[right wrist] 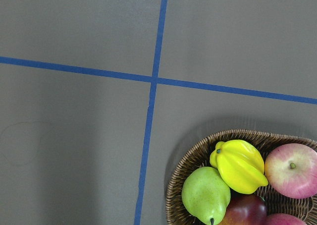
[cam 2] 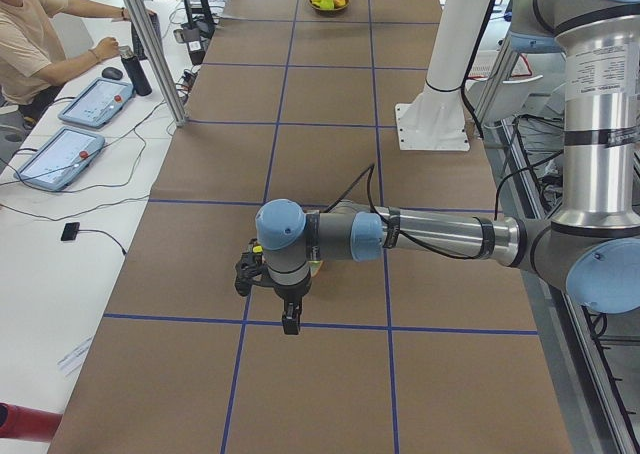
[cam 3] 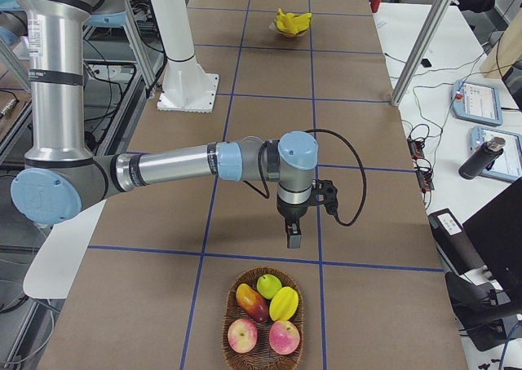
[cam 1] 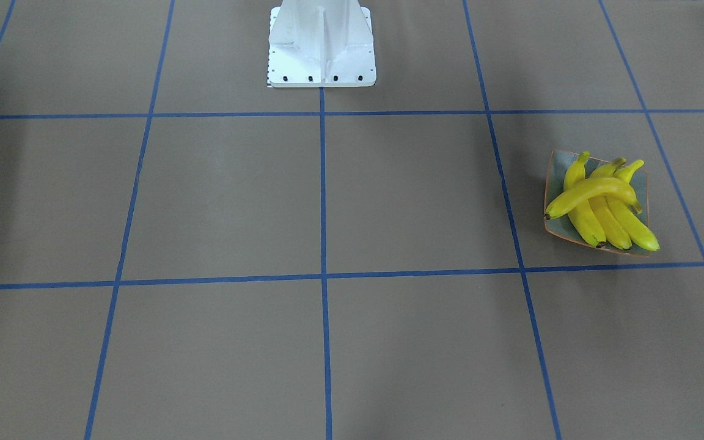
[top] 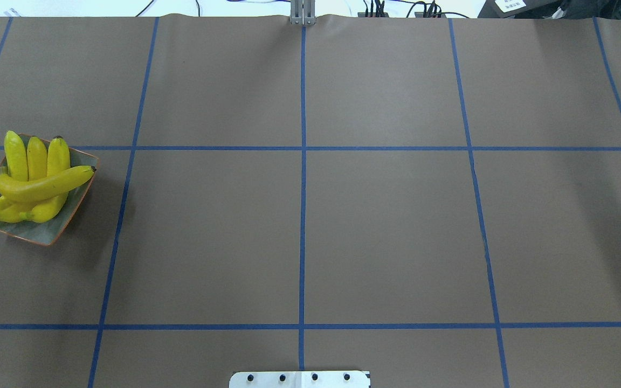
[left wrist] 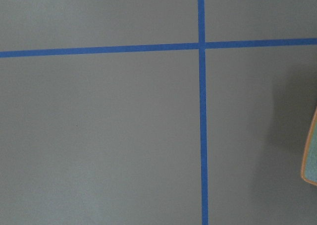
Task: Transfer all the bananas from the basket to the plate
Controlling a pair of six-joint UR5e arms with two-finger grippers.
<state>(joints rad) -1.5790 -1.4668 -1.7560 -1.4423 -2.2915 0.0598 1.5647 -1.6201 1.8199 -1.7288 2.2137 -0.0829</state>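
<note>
- Brown surface (top: 397,231) is crossed by blue tape lines (top: 302,215).
- Four bananas (top: 35,183) are piled on plate (top: 46,233).
- Person (cam 2: 30,36) is seated alongside.
- Left end effector (cam 2: 290,322), right end effector (cam 3: 293,238): finger gap cannot be told.

A long table (top: 386,231) covered in matt brown paper carries everything; strips of blue tape (top: 303,215) divide it into large squares. At the middle of the robot's edge, a white metal mount (cam 1: 321,55) with a bolted foot stands on a tape line. Near the end on the robot's left sits a small squarish grey-green glossy plate (top: 52,229) with a thin orange rim, close to a tape line. A round brown woven wicker basket (right wrist: 174,185) rests at the opposite end, well apart from the plate and just beside a tape crossing.
</note>
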